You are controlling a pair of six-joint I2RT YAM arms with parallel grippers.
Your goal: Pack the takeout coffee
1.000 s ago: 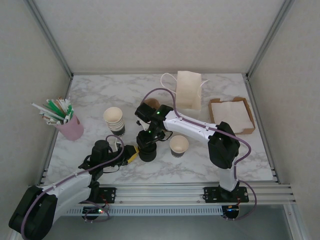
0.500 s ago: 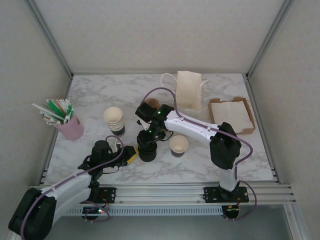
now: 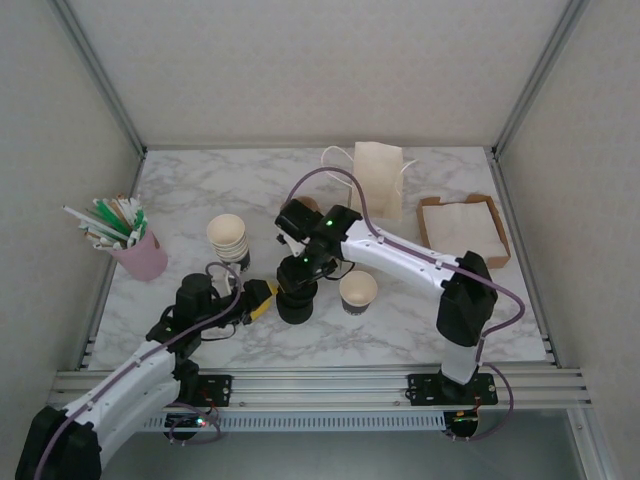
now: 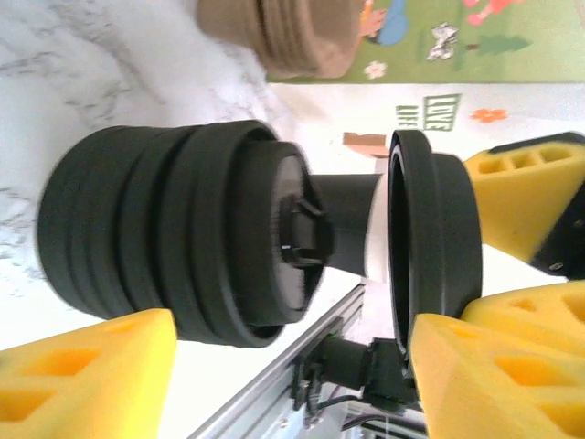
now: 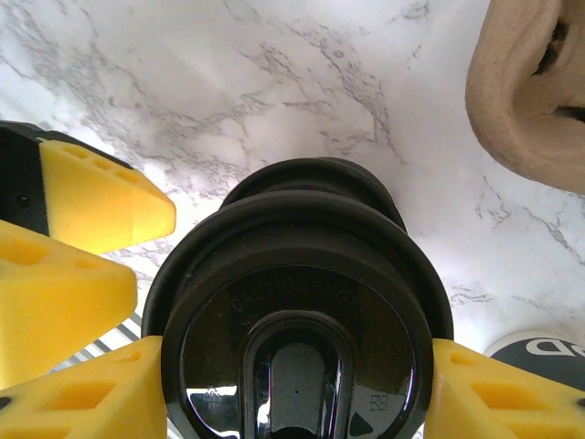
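At the back, upright, the bag [image 3: 378,178]. Mid-table, just right of the black stack [image 3: 295,308], the cup [image 3: 358,290], open, no lid on. Probably light, thin-walled, easily crushed: best taken gently around the wall, below the rim. Over the stack, right gripper [image 5: 297,402] clamped on one lid [image 5: 297,274]. Beside the stack, left gripper [image 3: 258,298], spread apart, holding nothing.

table [image 3: 190,190] white marble, grey veins | lid [image 5: 297,302] glossy black | cup [image 3: 358,289] cream inside | straw holder [image 3: 141,258] pink | bag [image 3: 378,180] cream
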